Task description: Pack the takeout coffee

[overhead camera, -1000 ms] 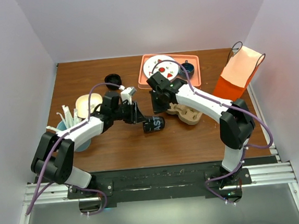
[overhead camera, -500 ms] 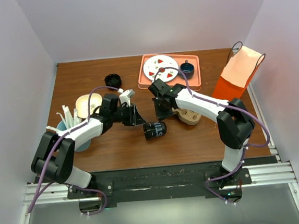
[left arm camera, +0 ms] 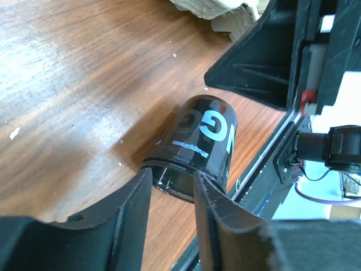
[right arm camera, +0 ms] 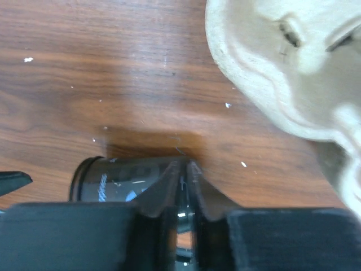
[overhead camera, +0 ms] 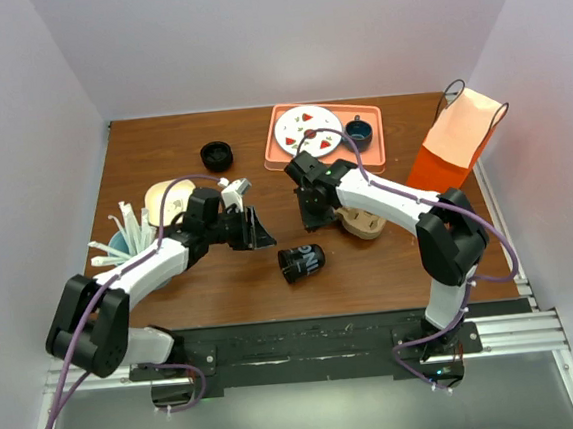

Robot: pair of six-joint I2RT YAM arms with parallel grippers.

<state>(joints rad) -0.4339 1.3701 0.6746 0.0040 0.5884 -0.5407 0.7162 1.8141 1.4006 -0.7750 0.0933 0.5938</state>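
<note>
Both grippers — left (overhead camera: 253, 228) partly open, right (overhead camera: 311, 215) nearly closed — are seen holding nothing, since the takeout coffee (overhead camera: 301, 262) lies toppled (lid toward the left arm) just beside the pulp carrier (overhead camera: 362, 222), awaiting righting.

glossy dark coffee cup (left arm camera: 200, 144), wood-grain counter (left arm camera: 73, 84) with a slight sheen, matte molded-pulp cup carrier (right arm camera: 282, 68)

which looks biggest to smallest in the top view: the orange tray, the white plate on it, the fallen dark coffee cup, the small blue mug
1. Orange plastic tray
2. Round white plate with red marks
3. Dark brown-black takeout coffee cup lying on its side
4. Small blue mug

The cup lies nearer the camera than the mug, so that gap is less sure.
</note>
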